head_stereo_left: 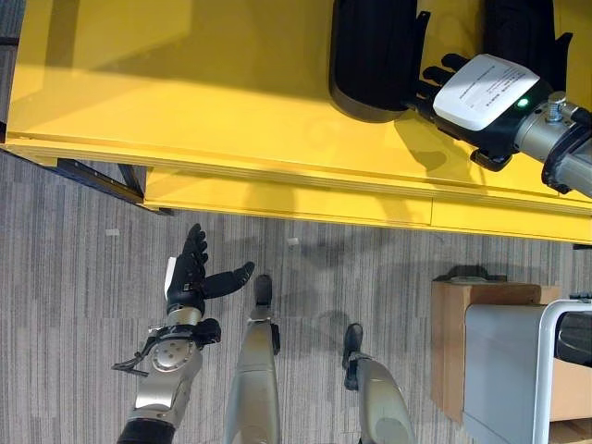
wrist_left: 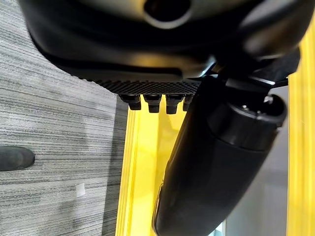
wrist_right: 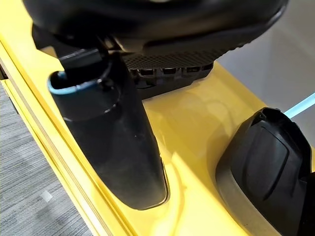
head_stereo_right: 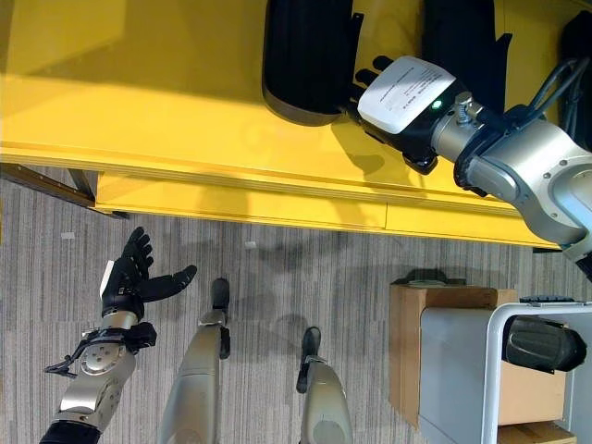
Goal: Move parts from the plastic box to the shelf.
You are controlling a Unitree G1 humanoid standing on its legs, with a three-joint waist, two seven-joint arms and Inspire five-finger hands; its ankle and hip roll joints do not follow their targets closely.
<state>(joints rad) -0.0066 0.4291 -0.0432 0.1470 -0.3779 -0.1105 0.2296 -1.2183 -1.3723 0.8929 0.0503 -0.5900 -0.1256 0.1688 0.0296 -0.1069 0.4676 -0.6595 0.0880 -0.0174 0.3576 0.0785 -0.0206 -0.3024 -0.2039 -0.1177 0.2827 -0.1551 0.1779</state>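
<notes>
Three black ribbed parts lie on the yellow shelf (head_stereo_left: pixel 185 92): one (head_stereo_left: pixel 370 55) at the middle and two (head_stereo_left: pixel 518 28) further right. My right hand (head_stereo_left: pixel 481 92), with a white cover on its back, is held open above the shelf between them. Its straight fingers reach toward the middle part's right side and hold nothing. The right wrist view shows its thumb (wrist_right: pixel 118 147) stretched over the yellow surface, with a black part (wrist_right: pixel 266 167) lying beside it, apart. Low over the carpet at the lower left, my left hand (head_stereo_left: pixel 190 273) is open and empty.
A brown cardboard box (head_stereo_left: pixel 481 333) and a grey plastic box (head_stereo_left: pixel 499 370) in a white frame stand on the floor at the lower right. Another black part (head_stereo_right: pixel 541 342) lies there. The shelf's front edge (head_stereo_left: pixel 277 199) runs across above the grey carpet.
</notes>
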